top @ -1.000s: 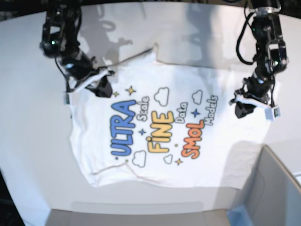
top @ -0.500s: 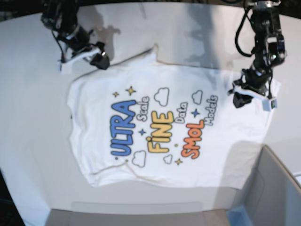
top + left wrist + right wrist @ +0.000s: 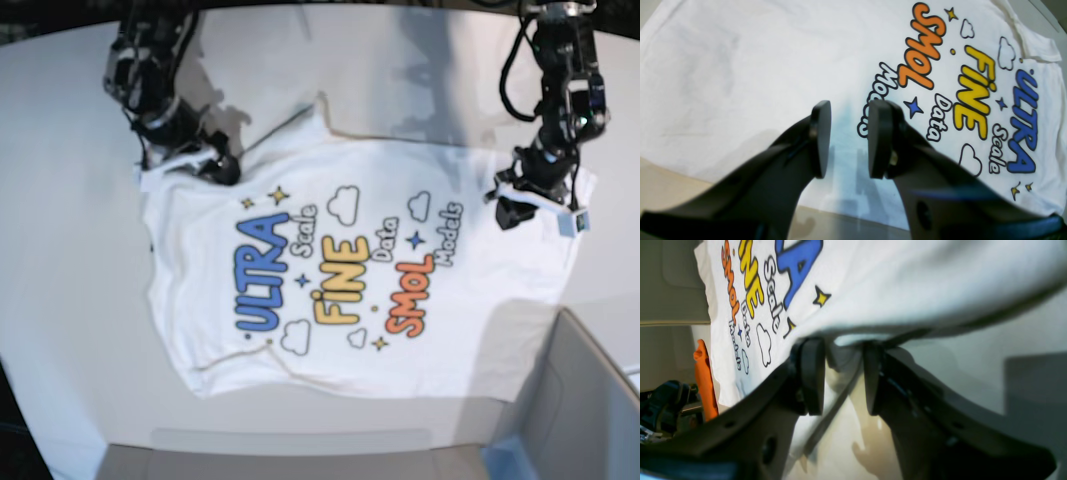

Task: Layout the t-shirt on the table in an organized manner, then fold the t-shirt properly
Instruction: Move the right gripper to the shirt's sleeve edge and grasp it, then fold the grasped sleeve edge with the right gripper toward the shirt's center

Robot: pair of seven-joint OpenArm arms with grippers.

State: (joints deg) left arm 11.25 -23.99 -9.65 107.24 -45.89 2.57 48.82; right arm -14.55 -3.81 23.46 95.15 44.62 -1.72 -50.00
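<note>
Two sets of jaws, both parted with nothing gripped: your left gripper (image 3: 846, 140) hovers over the white printed cloth t-shirt (image 3: 360, 270) lying flat on the white table (image 3: 60, 300); right gripper (image 3: 843, 373) sits at its edge.

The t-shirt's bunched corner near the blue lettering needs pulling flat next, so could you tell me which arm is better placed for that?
Probably the right: its gripper sits at that raised edge of the t-shirt, jaws parted around the fabric. The left gripper hangs open over the opposite side.
</note>
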